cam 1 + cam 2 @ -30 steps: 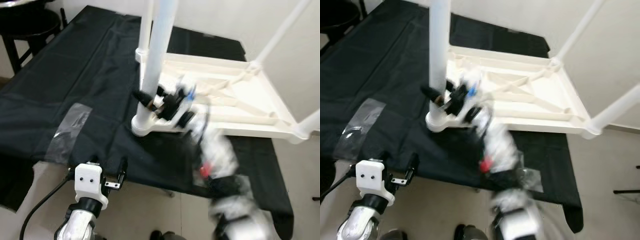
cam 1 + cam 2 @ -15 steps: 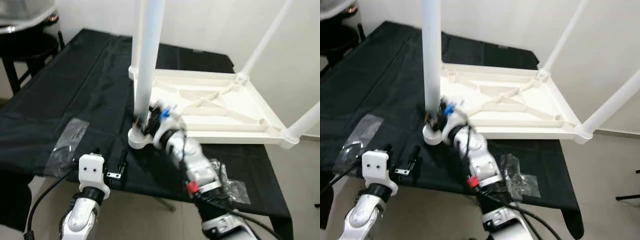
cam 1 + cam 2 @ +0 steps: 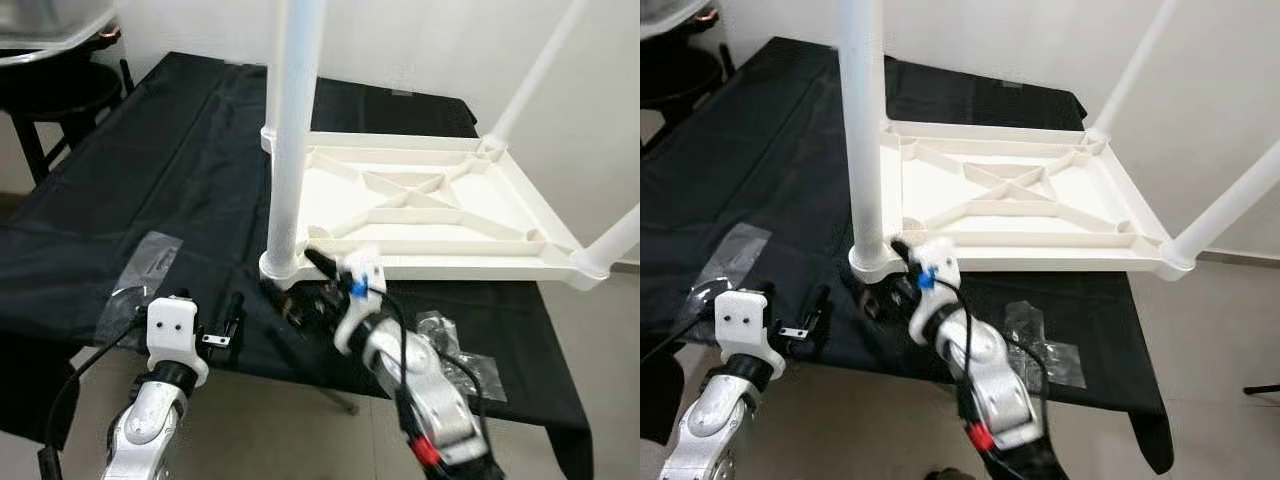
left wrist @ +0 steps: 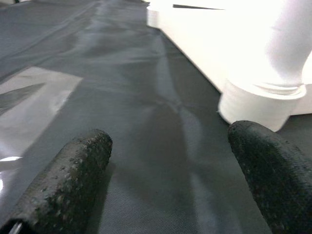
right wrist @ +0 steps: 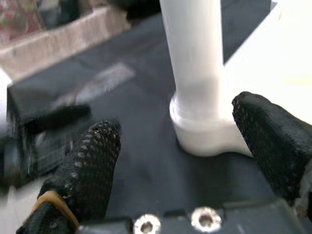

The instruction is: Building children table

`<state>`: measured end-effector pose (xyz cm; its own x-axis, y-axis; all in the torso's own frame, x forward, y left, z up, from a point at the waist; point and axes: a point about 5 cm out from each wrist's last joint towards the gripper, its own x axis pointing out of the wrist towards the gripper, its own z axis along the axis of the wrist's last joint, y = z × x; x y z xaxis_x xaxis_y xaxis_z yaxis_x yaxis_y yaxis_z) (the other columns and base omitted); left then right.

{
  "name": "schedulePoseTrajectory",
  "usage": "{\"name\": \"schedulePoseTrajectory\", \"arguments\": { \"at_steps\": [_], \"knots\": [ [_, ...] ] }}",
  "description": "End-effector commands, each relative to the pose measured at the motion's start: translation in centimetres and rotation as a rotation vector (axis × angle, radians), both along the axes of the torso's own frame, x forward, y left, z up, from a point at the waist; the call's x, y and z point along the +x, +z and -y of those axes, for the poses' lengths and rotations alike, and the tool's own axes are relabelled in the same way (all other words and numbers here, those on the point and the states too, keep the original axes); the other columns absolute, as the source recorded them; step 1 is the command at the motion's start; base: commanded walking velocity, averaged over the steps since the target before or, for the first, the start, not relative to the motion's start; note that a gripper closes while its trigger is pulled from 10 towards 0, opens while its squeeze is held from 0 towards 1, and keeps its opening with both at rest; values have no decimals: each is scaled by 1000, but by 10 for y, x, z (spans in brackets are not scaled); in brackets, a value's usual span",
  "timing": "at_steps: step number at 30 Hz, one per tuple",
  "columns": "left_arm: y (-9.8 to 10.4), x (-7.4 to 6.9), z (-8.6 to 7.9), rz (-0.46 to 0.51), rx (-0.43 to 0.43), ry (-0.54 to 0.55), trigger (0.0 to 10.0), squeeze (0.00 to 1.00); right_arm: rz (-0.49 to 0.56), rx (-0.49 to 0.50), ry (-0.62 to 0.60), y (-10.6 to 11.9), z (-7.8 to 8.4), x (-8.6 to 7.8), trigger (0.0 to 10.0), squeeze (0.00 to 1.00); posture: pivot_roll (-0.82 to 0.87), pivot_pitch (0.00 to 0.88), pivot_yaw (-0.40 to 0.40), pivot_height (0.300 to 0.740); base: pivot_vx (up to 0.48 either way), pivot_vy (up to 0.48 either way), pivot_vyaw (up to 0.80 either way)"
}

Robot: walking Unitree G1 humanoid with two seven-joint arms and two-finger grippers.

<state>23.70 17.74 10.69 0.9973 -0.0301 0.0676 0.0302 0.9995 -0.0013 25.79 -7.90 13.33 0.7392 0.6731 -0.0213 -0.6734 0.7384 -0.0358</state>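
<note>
The white plastic children's table [image 3: 430, 215] lies upside down on a black cloth, its legs pointing up. The near leg [image 3: 292, 130] stands in its corner socket [image 3: 280, 266]. My right gripper [image 3: 305, 288] hovers open just in front of that socket, close to the cloth. In the right wrist view the leg base [image 5: 200, 122] sits ahead of the spread fingers [image 5: 92, 161], untouched. My left gripper [image 3: 218, 322] is open and empty at the cloth's front edge, left of the socket. Its fingers [image 4: 73, 180] frame the bare cloth in the left wrist view.
The black cloth [image 3: 150, 170] covers the whole work table. A clear plastic bag [image 3: 455, 355] lies at the front right, and a clear plastic sheet [image 3: 140, 270] at the front left. A dark stool [image 3: 55, 95] stands at the far left. The front edge drops to the floor.
My right gripper has slid down the near leg and come back off it, and now hangs in front of the socket. The camera has shifted; the left gripper has barely moved.
</note>
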Motion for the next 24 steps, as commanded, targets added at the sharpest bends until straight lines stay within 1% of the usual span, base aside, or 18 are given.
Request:
{"name": "schedulePoseTrajectory", "arguments": {
  "at_steps": [1, 2, 3, 4, 5, 6, 7, 9, 10, 12, 13, 15, 18, 19, 20, 21, 23, 24],
  "knots": [
    [0, -4, -12, -16, 13, 42, 10000, 0, 0, -31, -29, -5, 19, -11, 10000, 1000, 42, 97, -69, 740, 0, 0, 0],
    [0, -4, -12, -16, 13, 42, 10000, 0, 0, -31, -29, -5, 19, -11, 10000, 1000, 42, 97, -69, 740, 0, 0, 0],
    [2, -5, -19, -12, 28, 63, 10000, 0, -7, -62, -123, -12, 39, -16, 10000, 1000, 39, 106, -68, 740, 0, 0, 0],
    [4, -7, -23, -10, 40, 77, 10000, 0, -29, -68, -226, -17, 58, -21, 10000, 1000, 39, 110, -68, 740, 0, 0, 0],
    [4, -7, -23, -10, 40, 77, 10000, 0, -29, -68, -226, -17, 58, -21, 10000, 1000, 39, 110, -68, 740, 0, 0, 0],
    [5, -10, -27, -11, 49, 91, 10000, 0, -46, -78, -341, -22, 80, -28, 10000, 1000, 36, 124, -64, 740, 0, 0, 0],
    [5, -11, -30, -18, 52, 106, 10000, 0, -71, -60, -448, -25, 98, -34, 10000, 1000, 30, 125, -62, 740, 0, 0, 0],
    [5, -11, -30, -18, 52, 106, 10000, 0, -71, -60, -448, -25, 98, -34, 10000, 1000, 30, 125, -62, 740, 0, 0, 0],
    [5, -13, -32, -27, 51, 122, 10000, 0, -82, -48, -520, -25, 110, -38, 10000, 1000, 25, 124, -61, 740, 0, 0, 0],
    [5, -13, -32, -27, 51, 122, 10000, 0, -82, -48, -520, -25, 110, -38, 10000, 1000, 25, 124, -61, 740, 0, 0, 0],
    [4, -14, -32, -35, 43, 136, 10000, 0, -79, -40, -562, -24, 115, -38, 10000, 1000, 23, 118, -59, 740, 0, 0, 0],
    [2, -11, -27, -49, 18, 130, 10000, 0, -75, -14, -561, -21, 111, -32, 10000, 1000, 35, 106, -68, 740, 0, 0, 0],
    [2, -8, -23, -54, -2, 118, 10000, 0, -69, -7, -534, -19, 105, -26, 10000, 1000, 36, 99, -72, 740, 0, 0, 0],
    [1, -8, -21, -61, -13, 120, 10000, 0, -55, -12, -508, -16, 100, -20, 10000, 973, 36, 96, -70, 740, 0, 0, 0],
    [1, -8, -21, -61, -13, 120, 10000, 0, -55, -12, -508, -16, 100, -20, 10000, 973, 36, 96, -70, 740, 0, 0, 0],
    [-1, -8, -20, -74, -23, 119, 10000, 0, -29, -40, -466, -13, 94, -16, 10000, 518, 33, 82, -70, 740, 0, 0, 0],
    [-3, -10, -19, -85, -40, 116, 10000, 0, -9, -61, -439, -11, 91, -13, 10000, 518, 34, 72, -76, 740, 0, 0, 0],
    [-6, -14, -14, -101, -55, 100, 10000, 0, 6, -76, -402, -10, 84, -10, 10000, 0, 36, 64, -78, 740, 0, -469, 0]
  ]
}}
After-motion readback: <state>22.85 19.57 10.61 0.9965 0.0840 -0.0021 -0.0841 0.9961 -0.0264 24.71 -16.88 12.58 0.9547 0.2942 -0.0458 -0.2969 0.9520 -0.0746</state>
